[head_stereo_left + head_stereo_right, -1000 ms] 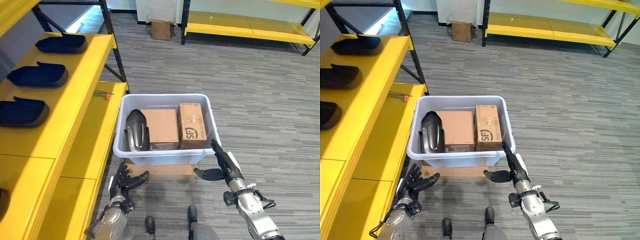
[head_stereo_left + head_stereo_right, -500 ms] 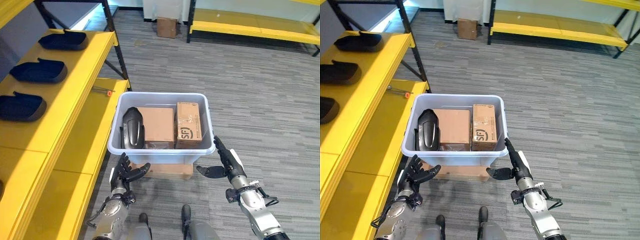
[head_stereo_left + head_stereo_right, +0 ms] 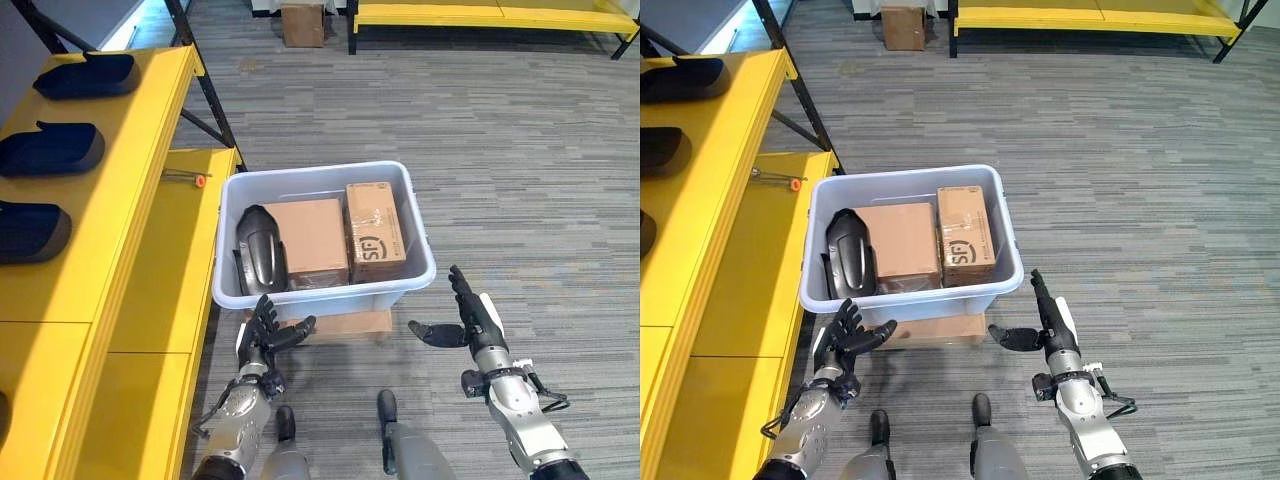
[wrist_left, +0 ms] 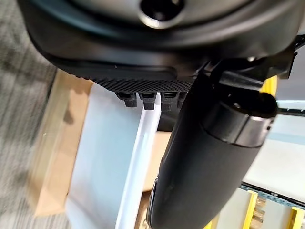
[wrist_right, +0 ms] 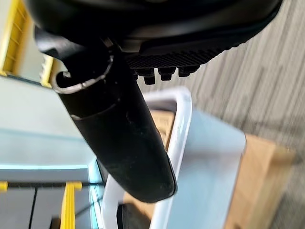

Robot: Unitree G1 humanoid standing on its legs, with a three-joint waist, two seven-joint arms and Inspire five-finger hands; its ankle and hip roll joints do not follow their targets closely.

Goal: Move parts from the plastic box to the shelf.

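Both hands (fingers spread, empty) are in front of the plastic box (image 3: 322, 290) on grey carpet (image 3: 520, 150).

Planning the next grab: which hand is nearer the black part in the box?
Left. The left hand is open just in front of the box's front wall, close to the black part. The right hand is open off the box's opposite front corner.
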